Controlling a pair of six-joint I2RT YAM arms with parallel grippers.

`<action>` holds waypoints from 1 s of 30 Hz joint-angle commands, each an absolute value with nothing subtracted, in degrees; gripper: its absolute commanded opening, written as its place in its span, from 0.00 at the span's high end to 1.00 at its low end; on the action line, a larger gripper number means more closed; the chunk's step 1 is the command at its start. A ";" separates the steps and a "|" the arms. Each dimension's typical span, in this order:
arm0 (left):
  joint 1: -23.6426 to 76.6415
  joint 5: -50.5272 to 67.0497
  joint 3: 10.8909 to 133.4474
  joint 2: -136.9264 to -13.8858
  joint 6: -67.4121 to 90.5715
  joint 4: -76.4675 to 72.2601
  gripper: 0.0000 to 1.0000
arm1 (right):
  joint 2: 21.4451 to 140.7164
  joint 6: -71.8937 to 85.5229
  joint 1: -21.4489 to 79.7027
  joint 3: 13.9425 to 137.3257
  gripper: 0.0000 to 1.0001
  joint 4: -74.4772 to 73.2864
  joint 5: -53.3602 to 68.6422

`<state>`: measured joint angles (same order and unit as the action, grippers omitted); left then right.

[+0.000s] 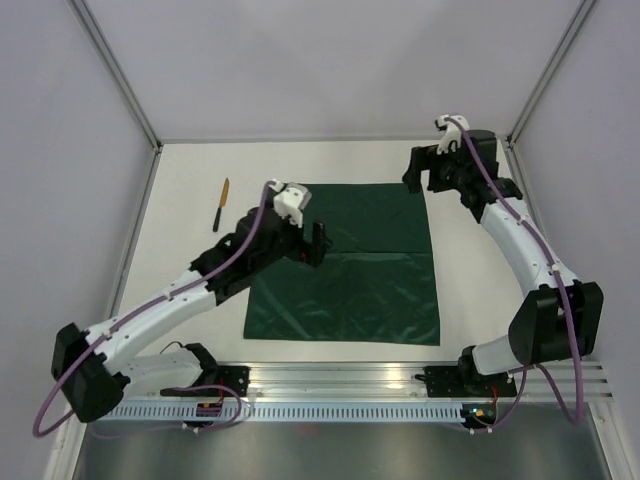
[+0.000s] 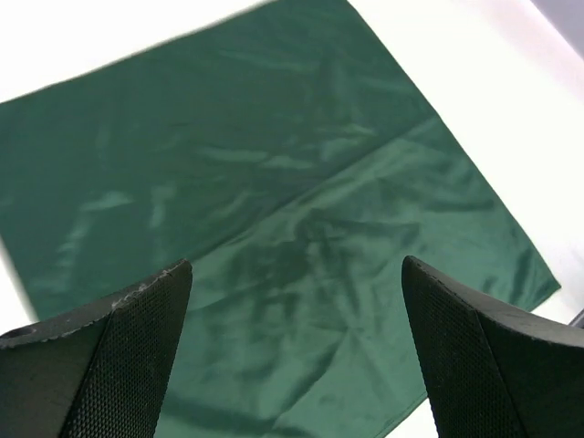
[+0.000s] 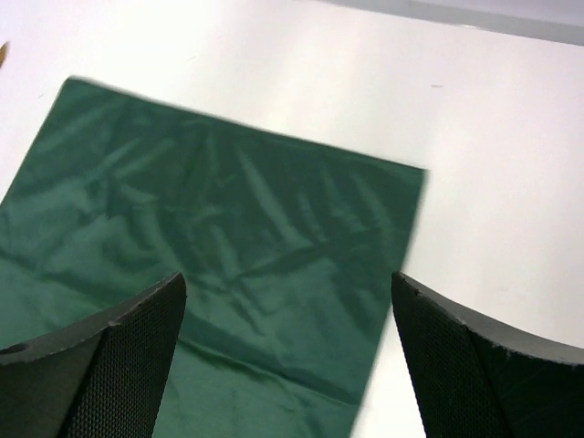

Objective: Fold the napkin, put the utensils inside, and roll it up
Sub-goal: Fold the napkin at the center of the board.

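Black mesh-textured fingers (image 2: 119, 356) fill the bottom corners of the left wrist view, set wide apart with nothing between them. The left gripper (image 2: 297, 274) is released and looks down on the napkin (image 2: 274, 182). From the top camera this left gripper (image 1: 316, 243) hangs over the left part of the cloth, near its far half; it does not touch the fabric.

The napkin (image 1: 360, 270) lies spread flat in the middle of the white table (image 1: 190, 190), dark green and slightly shiny. A straight crease line runs across it from left to right, about halfway along.

The right gripper (image 1: 424, 178) is over the bare table just beyond the napkin's far right corner, its jaws also released and empty. In its wrist view the right gripper (image 3: 287, 283) shows spread fingers (image 3: 474, 365) framing that end of the napkin (image 3: 228, 210).

The utensils (image 1: 221, 204) show as a single thin stick — orange-yellow at the far end, dark at the near end — lying on the table left of the napkin, apart from it and from both grippers.
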<state>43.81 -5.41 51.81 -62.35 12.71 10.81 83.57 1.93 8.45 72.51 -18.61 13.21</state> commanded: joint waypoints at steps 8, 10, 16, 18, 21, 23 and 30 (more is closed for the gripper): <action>67.13 -15.73 58.61 -89.27 7.74 -11.68 0.01 | 83.85 3.43 -9.93 74.88 0.02 -26.54 16.08; 71.18 -15.56 60.63 -95.34 7.03 -13.44 0.02 | 83.76 3.43 -10.81 74.53 0.02 -26.98 16.26; 79.01 -15.65 70.48 -108.17 4.75 -14.24 0.04 | 83.67 4.04 -13.27 72.69 0.02 -26.46 16.44; 80.41 -15.29 73.55 -110.73 4.22 -14.33 0.05 | 83.76 4.04 -13.71 72.25 0.02 -26.19 16.70; 81.12 -14.68 76.90 -114.60 4.04 -13.71 0.09 | 83.85 4.04 -14.06 71.98 0.02 -26.19 17.05; 81.30 -14.15 78.21 -116.53 4.04 -13.54 0.11 | 83.76 4.13 -14.32 71.98 0.02 -26.10 17.23; 82.44 -13.54 79.45 -120.05 4.04 -12.39 0.16 | 83.85 4.66 -14.77 71.98 0.02 -26.02 17.93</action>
